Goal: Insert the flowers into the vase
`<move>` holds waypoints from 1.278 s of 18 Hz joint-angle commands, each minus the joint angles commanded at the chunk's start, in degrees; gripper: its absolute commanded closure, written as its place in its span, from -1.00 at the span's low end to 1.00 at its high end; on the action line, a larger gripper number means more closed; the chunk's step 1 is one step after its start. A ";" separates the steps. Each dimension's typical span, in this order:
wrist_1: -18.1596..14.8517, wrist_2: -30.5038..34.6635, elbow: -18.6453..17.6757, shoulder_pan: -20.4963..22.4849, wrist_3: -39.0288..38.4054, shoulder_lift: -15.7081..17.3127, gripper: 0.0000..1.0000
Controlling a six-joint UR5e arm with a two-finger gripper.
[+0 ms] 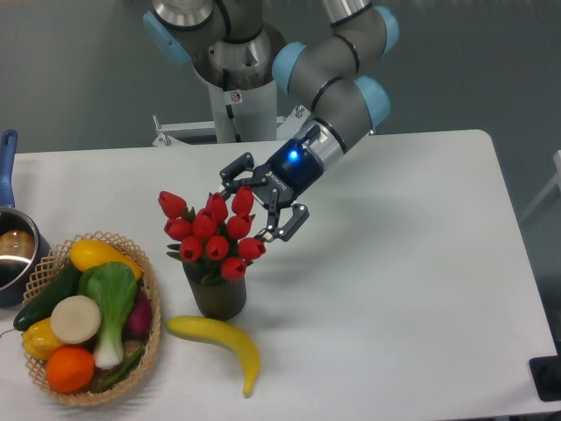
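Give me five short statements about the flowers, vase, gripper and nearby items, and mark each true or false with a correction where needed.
1. The flowers stand in the vase. True.
2. The gripper is clamped shut on the vase. False: its fingers are spread, up beside the tulip heads, not on the vase.
3. A banana lies on the table in front of the vase. True.
4. The vase has tipped onto its side. False: it stands upright.
5. The woven basket sits to the right of the vase in the camera view. False: it is to the left, holding vegetables and fruit.
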 joint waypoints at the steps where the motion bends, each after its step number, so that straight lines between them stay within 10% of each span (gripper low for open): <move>1: 0.00 1.41 0.61 0.62 -0.61 0.71 -1.00; 19: -0.61 39.20 15.64 17.06 -5.64 10.11 -1.00; 23: -6.13 47.11 17.92 17.50 2.25 11.08 -1.00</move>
